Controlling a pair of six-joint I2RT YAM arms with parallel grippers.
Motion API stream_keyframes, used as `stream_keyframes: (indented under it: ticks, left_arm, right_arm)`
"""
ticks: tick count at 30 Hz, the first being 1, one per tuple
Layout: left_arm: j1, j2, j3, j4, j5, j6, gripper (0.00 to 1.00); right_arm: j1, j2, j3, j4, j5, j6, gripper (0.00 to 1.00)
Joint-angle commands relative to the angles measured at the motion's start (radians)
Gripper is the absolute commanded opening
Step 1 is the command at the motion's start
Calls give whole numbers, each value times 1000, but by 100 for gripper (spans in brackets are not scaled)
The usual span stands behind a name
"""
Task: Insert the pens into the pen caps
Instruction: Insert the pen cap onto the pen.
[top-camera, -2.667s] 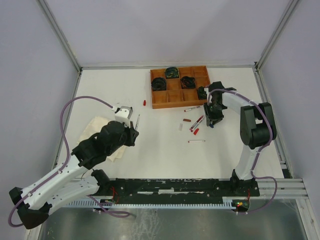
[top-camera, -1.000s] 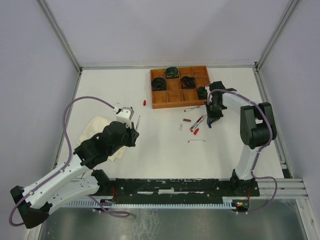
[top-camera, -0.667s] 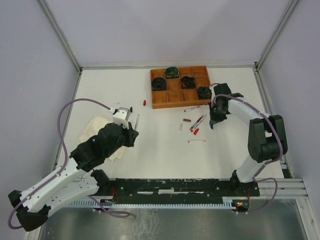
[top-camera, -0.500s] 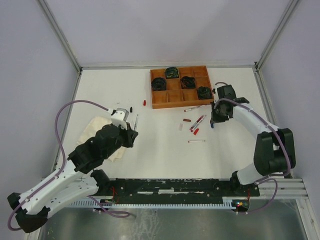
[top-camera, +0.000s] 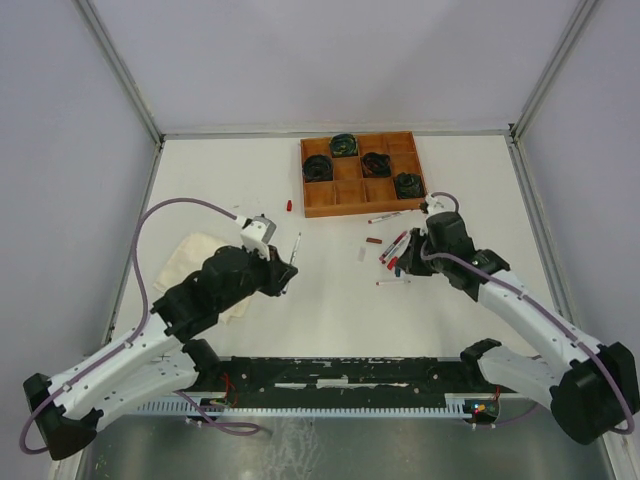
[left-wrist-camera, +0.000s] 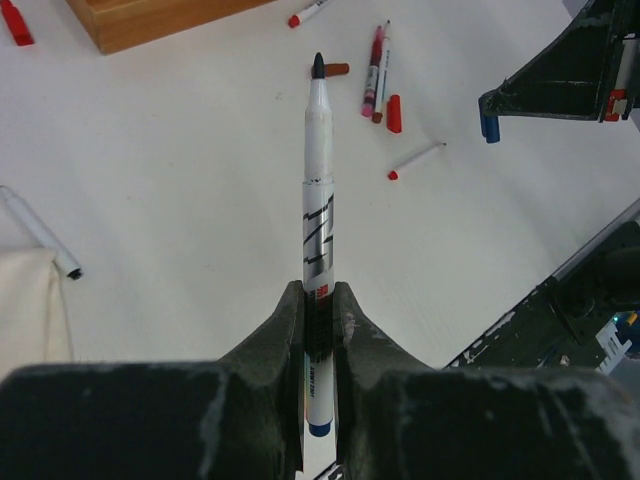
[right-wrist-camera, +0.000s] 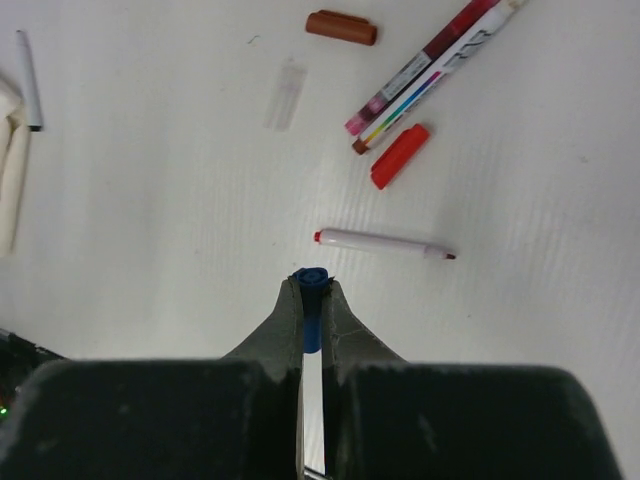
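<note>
1. A folded cream cloth (top-camera: 195, 255) lies at the left of the bench (top-camera: 330, 310). A loose pen (left-wrist-camera: 38, 230) with a dark tip lies just beside its far edge.
2. The left gripper (left-wrist-camera: 318, 295) hangs above the bench, right of the cloth. Its jaws are pinched narrow on the lower barrel of a black-tipped pen (left-wrist-camera: 318, 180). The pen runs straight out beyond the jaws, uncapped tip pointing away from the wrist, blue end tucked back between the fingers.
3. A red cap (top-camera: 289, 206) lies alone, just beside the left end of the wooden tray (top-camera: 350, 209). Dark cable bundles (top-camera: 318, 167) sit in some of the tray's compartments.
4. In front of the tray, a brown cap (right-wrist-camera: 341, 27) lies apart. To its right, two pens (right-wrist-camera: 435, 65) lie side by side, touching along their length. A second red cap (right-wrist-camera: 399, 156) rests just beside their near ends.
5. A short red-tipped pen (right-wrist-camera: 385, 242) lies flat on the bench, just past the right jaws' tips.
6. The right gripper (right-wrist-camera: 311, 292) is low over the bench. Its jaws are closed tight around a blue cap (right-wrist-camera: 311, 325), which stands between the fingertips with its round end showing.
</note>
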Motion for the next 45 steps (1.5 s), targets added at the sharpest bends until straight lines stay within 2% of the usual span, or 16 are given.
stream_keyframes:
  ticks: [1,7,13,19,27,34,45]
  left_arm:
    - [-1,49,-44,175,137,-61,3]
    - [-13,87,-94,319,230,-103,3]
    - [-23,58,-157,418,288,-153,3]
    - [-23,32,-217,511,329,-200,3]
    - [-25,44,-211,582,418,-195,3]
    - [-25,44,-214,583,447,-191,3]
    - [-25,48,-219,583,455,-189,3]
  right_arm:
    - [75,-114,-81,154,12,196,1]
    - [176,-225,-165,280,34,371,2]
    - [251,-301,-205,430,72,487,3]
    - [334,-305,-220,594,160,532,4]
    - [425,-207,-190,809,247,529,6]
    - [472,-150,-147,863,268,505,6]
    - [484,-162,-132,850,300,484,8]
